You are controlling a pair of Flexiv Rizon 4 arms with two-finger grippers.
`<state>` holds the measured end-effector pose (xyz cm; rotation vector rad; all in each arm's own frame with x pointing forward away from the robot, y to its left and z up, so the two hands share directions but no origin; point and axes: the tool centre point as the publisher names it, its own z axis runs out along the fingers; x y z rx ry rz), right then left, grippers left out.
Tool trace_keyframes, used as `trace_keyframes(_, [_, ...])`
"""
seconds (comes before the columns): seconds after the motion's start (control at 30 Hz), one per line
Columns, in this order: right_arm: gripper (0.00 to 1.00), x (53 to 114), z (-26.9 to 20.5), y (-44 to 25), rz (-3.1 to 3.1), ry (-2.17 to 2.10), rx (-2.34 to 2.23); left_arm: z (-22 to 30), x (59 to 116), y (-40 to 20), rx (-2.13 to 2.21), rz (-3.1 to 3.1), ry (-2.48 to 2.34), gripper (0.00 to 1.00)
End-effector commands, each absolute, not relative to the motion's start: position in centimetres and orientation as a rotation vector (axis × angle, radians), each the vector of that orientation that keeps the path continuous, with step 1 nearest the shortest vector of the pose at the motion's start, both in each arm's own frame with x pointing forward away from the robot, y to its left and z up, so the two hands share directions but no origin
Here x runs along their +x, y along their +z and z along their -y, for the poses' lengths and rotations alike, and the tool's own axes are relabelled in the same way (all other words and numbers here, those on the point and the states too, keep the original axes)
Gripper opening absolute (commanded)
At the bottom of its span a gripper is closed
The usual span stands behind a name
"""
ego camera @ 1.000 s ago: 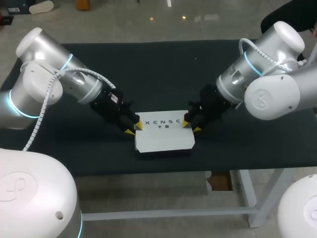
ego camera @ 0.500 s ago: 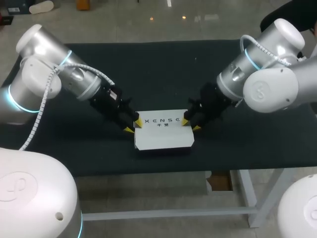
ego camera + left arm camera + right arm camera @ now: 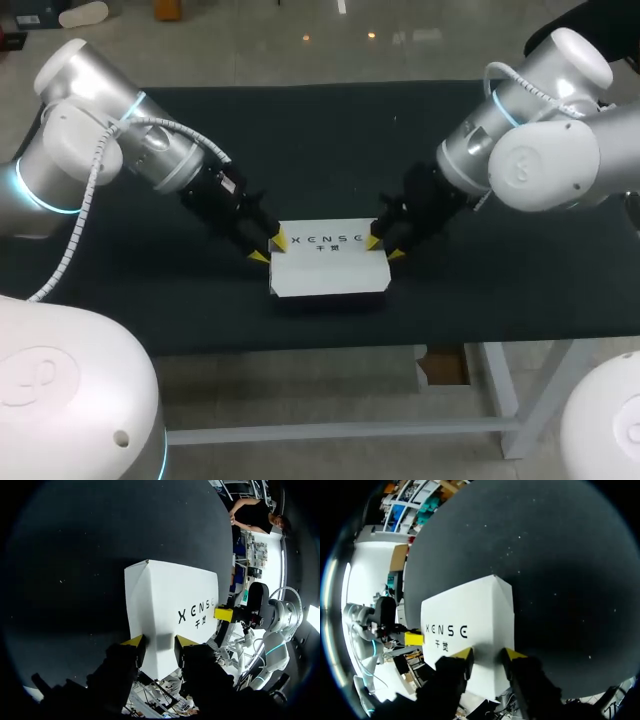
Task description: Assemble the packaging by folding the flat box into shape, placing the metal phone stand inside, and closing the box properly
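Both ends of the box [image 3: 328,262] are covered: left gripper [image 3: 270,248] on 1 end, right gripper [image 3: 382,247] on the other. The box sits near the front middle of the table [image 3: 300,140]. Each gripper has its fingers a narrow gap apart, the edge of the box end pinched between the tips afaict.

Looks like the shaping/closing stage. The stand isn't visible, so no telling if it's inside. Next move probably wants even pressure from both ends, or the light box skids.

Box is smooth matte white card with crisp creases and black print on top. Table cover is dark, speckled cloth.
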<state>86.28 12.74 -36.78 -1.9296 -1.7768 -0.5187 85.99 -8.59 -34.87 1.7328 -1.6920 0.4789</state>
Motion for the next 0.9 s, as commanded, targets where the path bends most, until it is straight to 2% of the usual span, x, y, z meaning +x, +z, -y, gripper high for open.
trace_keyframes(0.03, [0.41, 86.67, -14.02, -36.72, 1.767, -0.468, -1.893, 9.84, 86.34, -34.69, 1.733, 1.686, 0.458, 0.41])
trace_keyframes(0.9, [0.41, 87.36, -14.16, -36.94, 1.720, -0.428, -1.895, 8.92, 86.32, -34.75, 1.751, 1.622, 0.452, 0.44])
